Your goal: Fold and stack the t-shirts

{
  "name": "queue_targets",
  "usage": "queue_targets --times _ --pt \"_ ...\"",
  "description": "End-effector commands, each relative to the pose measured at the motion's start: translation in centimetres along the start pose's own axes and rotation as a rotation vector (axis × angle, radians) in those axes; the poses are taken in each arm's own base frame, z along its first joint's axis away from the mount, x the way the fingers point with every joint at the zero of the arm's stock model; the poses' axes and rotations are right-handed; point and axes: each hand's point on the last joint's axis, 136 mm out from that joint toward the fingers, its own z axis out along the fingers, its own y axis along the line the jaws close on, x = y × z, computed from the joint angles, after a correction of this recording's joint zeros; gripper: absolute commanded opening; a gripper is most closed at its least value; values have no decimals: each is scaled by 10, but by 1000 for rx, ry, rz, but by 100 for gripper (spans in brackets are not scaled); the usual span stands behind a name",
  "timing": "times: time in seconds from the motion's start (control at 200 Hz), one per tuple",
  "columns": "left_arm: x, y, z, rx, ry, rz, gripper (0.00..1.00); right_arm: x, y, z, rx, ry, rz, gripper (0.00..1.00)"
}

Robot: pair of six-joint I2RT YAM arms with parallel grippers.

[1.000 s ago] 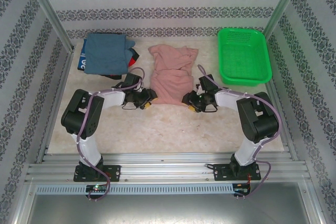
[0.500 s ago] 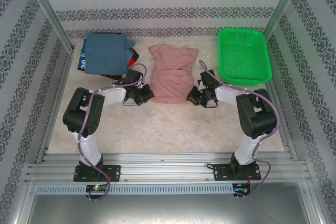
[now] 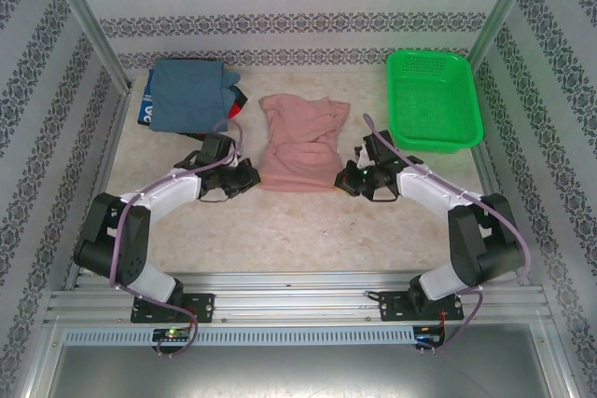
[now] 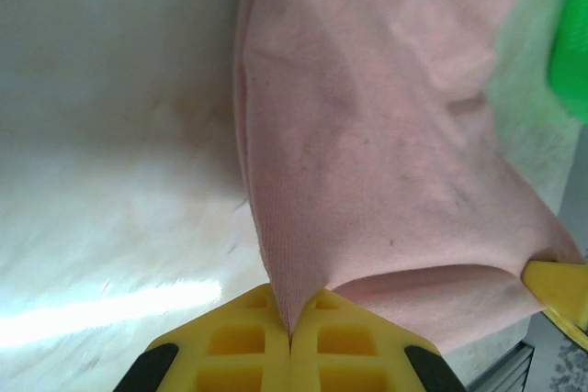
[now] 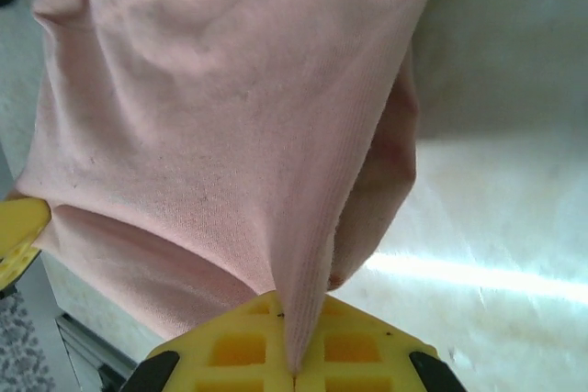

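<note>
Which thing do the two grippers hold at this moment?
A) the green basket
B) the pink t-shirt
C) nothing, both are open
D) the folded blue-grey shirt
B: in the wrist views the left gripper and the right gripper each have their yellow fingers shut on an edge of the pink t-shirt.

Top camera looks down from the near edge over the whole worktop [image 3: 308, 230]; both wrist cameras sit close — facing one pink t-shirt [image 3: 298, 142] from opposite sides.
</note>
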Motion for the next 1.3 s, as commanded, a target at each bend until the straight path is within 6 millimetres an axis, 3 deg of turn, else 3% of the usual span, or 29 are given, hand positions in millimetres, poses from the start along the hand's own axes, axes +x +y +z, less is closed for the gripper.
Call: queue_targets --times 0.0,0.135,0.24,0.385,0.56,0.779,1.074,1.294 --pt "20 20 -10 -46 14 -43 0 29 -18 -7 64 23 44 0" --pt "49 33 -23 -44 41 -90 0 59 -28 -14 78 48 72 0" --pt "62 36 -33 -40 47 -109 0 71 -26 -22 62 42 82 0" --pt "46 7 -52 2 14 -82 0 67 -12 -36 50 27 62 0" --pt "16 -37 -62 42 14 -40 0 40 11 -54 34 1 22 0" --pt "-28 -69 -60 117 -11 -54 0 -7 35 -66 1 -16 -12 0" --pt "-83 -72 -42 125 -23 -54 0 -72 42 -66 17 -17 -46 0" --pt "-117 -77 -27 121 -20 -34 0 -107 39 -58 24 -13 -39 0"
